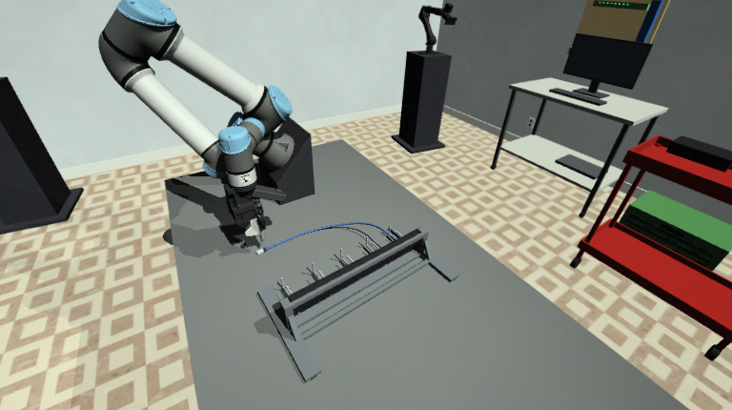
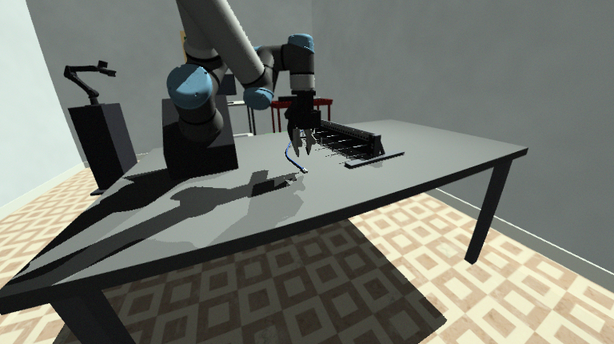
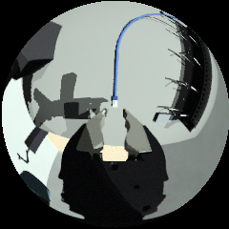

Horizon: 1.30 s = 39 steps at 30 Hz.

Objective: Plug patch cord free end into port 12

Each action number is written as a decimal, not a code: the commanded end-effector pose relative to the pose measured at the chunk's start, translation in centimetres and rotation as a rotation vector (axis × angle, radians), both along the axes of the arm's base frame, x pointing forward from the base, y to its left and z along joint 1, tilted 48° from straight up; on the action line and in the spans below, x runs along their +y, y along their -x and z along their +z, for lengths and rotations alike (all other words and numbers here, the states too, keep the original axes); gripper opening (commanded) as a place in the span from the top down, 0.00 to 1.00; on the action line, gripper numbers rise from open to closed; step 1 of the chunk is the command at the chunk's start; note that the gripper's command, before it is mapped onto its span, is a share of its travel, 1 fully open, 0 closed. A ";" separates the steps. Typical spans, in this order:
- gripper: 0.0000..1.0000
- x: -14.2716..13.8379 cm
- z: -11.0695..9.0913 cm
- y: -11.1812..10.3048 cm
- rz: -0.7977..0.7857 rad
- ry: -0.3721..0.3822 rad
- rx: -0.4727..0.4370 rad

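The cord's free plug [image 1: 260, 251] [image 2: 303, 170] [image 3: 114, 99] is small and clear, lying on the table top at the end of the blue cable [image 1: 323, 228] [image 3: 115, 72]. The cable curves round to the back of the rack [image 1: 355, 268] [image 2: 348, 130], at its far end in the top view. Which port holds it cannot be read, nor can the latch's facing. The rack stands upright on its feet. My gripper [image 1: 257, 235] [image 2: 302, 154] [image 3: 114, 109] points down, open and empty, its fingertips a little apart above the table. In the wrist view the plug shows just beyond the gap between the fingertips.
Several thin pale cable stubs [image 1: 342, 258] stick out from the rack's back, on the side facing my arm. The rack's long foot [image 1: 302, 359] [image 2: 376, 159] reaches across the table. My arm's dark base block [image 1: 296, 168] [image 2: 203, 154] stands behind the gripper.
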State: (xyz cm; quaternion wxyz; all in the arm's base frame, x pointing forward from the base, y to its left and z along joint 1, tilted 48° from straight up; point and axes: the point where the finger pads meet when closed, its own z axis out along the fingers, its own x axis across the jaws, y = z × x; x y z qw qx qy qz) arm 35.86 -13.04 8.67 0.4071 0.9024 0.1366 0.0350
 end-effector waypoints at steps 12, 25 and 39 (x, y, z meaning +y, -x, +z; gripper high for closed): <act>0.78 -2.1 -1.9 -0.6 0.002 0.000 -0.002; 0.78 -3.1 -2.8 -0.8 0.002 0.000 -0.002; 0.78 -3.3 -3.0 -0.8 0.002 0.000 -0.002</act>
